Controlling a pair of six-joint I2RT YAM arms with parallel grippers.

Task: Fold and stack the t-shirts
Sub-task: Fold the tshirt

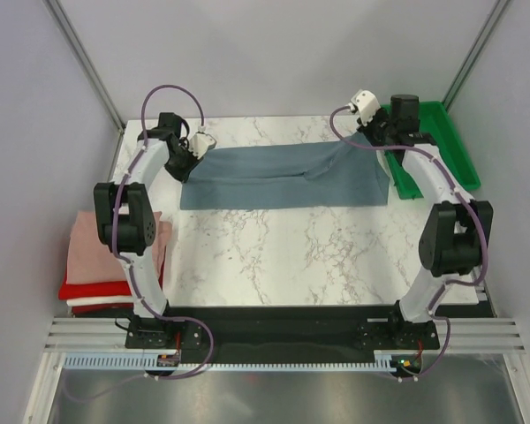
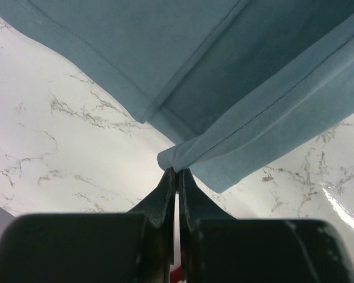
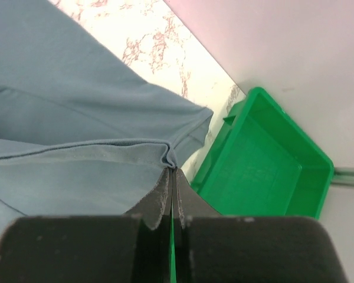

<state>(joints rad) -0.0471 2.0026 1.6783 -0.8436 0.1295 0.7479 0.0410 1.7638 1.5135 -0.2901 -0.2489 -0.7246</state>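
Note:
The slate blue-grey t-shirt (image 1: 283,175) lies spread across the far half of the marble table. My left gripper (image 1: 187,161) is shut on its left end, pinching a fold of cloth (image 2: 178,156) at the fingertips. My right gripper (image 1: 377,141) is shut on its right end, where the fabric bunches (image 3: 171,158); that end is lifted a little. A stack of folded pink (image 1: 93,243), red (image 1: 93,289) and white tees lies at the table's left edge.
A green plastic tray (image 1: 446,141) stands at the far right, right beside my right gripper; it also shows in the right wrist view (image 3: 265,165). Grey walls close in behind and at the sides. Bare marble table (image 1: 291,252) lies in front of the shirt.

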